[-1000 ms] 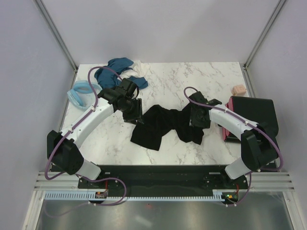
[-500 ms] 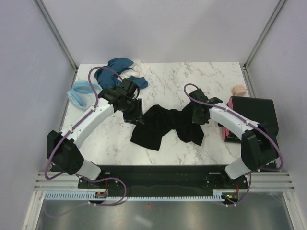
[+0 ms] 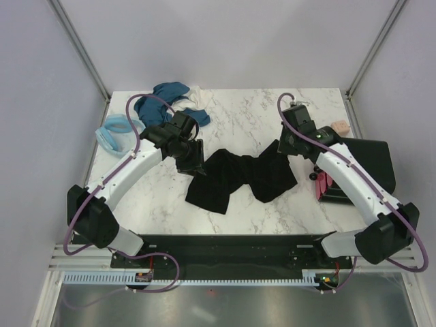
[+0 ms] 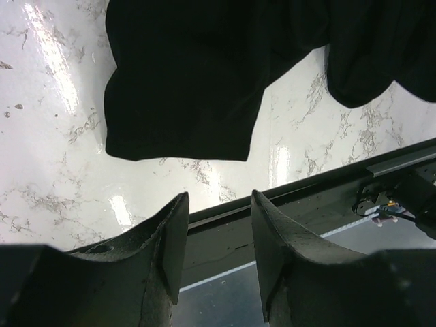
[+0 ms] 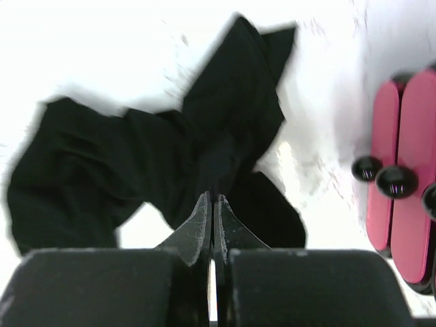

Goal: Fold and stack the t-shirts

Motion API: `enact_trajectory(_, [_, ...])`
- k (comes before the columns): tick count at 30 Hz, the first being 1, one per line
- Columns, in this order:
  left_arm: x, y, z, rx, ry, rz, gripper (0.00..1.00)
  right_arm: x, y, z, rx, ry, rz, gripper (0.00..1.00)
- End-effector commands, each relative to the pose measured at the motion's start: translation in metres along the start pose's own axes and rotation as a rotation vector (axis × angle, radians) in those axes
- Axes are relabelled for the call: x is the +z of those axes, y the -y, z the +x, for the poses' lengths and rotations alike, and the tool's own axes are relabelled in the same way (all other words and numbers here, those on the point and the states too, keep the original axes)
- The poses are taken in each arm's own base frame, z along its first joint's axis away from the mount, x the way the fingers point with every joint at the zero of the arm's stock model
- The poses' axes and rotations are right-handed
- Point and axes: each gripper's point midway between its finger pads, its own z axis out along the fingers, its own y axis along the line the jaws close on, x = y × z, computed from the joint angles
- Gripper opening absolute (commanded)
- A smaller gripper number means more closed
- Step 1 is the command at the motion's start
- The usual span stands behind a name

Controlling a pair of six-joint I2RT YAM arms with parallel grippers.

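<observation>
My right gripper (image 3: 289, 141) snapped closed on the shirt (image 3: 231, 178) and lifted its corner toward upper right.
The shirt is starting to spread for folding; my left gripper (image 4: 218, 197) is half-open and empty.

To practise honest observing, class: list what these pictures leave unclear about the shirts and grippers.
- Black shirt: collar and sleeves lost in crumpled folds; right wrist view blurred.
- Pink thing: cut by right wrist view's edge; right arm covers it from above.
- Teal heap: top view, shirts overlap, count unclear.
- Right gripper: how much cloth it pinches, hidden between its shut fingers.
</observation>
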Motion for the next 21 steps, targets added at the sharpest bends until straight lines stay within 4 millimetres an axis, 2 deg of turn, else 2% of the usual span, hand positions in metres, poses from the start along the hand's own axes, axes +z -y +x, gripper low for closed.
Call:
enact_trajectory(1, [-0.006,0.012,-0.02,0.019,0.063,0.026,0.5,-0.041,-0.021,-0.037,-0.01,0.089,-0.132,0.0])
enact_trajectory(2, [-0.007,0.01,-0.022,0.016,0.076,0.014,0.5,-0.053,-0.032,-0.05,-0.009,0.121,-0.188,0.0])
enact_trajectory(4, [-0.009,0.009,-0.029,0.008,0.099,0.001,0.52,-0.068,-0.041,-0.066,-0.02,0.167,-0.239,0.0])
enact_trajectory(5, [-0.011,0.007,-0.032,-0.001,0.116,-0.014,0.53,-0.083,-0.049,-0.08,-0.021,0.205,-0.286,0.0])
enact_trajectory(9, [-0.024,-0.006,-0.046,-0.089,0.173,-0.035,0.55,-0.119,-0.059,-0.114,-0.04,0.3,-0.343,0.0])
enact_trajectory(10, [-0.029,-0.018,-0.053,-0.133,0.194,-0.044,0.55,-0.123,-0.06,-0.12,-0.043,0.311,-0.342,0.0])
enact_trajectory(11, [-0.037,-0.023,-0.057,-0.16,0.223,-0.046,0.55,-0.138,-0.061,-0.131,-0.036,0.344,-0.355,0.0])
enact_trajectory(13, [-0.048,-0.041,-0.066,-0.197,0.266,-0.073,0.55,-0.153,-0.061,-0.144,-0.029,0.385,-0.364,0.0])
enact_trajectory(14, [-0.054,-0.048,-0.069,-0.191,0.288,-0.094,0.56,-0.171,-0.063,-0.156,-0.019,0.431,-0.39,0.0])
enact_trajectory(16, [-0.066,-0.054,-0.078,-0.183,0.329,-0.105,0.56,-0.184,-0.071,-0.166,-0.022,0.453,-0.43,0.0])
enact_trajectory(17, [-0.068,-0.057,-0.078,-0.177,0.33,-0.117,0.57,-0.204,-0.075,-0.177,-0.02,0.497,-0.474,0.0])
enact_trajectory(18, [-0.072,-0.058,-0.081,-0.181,0.342,-0.116,0.57,-0.214,-0.082,-0.179,-0.031,0.502,-0.523,0.0])
enact_trajectory(19, [-0.073,-0.062,-0.082,-0.192,0.345,-0.121,0.57,-0.216,-0.089,-0.182,-0.043,0.499,-0.553,0.0])
enact_trajectory(20, [-0.073,-0.061,-0.082,-0.202,0.34,-0.111,0.57,-0.233,-0.095,-0.187,-0.047,0.522,-0.6,0.0])
enact_trajectory(21, [-0.07,-0.063,-0.08,-0.207,0.327,-0.114,0.57,-0.239,-0.098,-0.188,-0.048,0.523,-0.626,0.0])
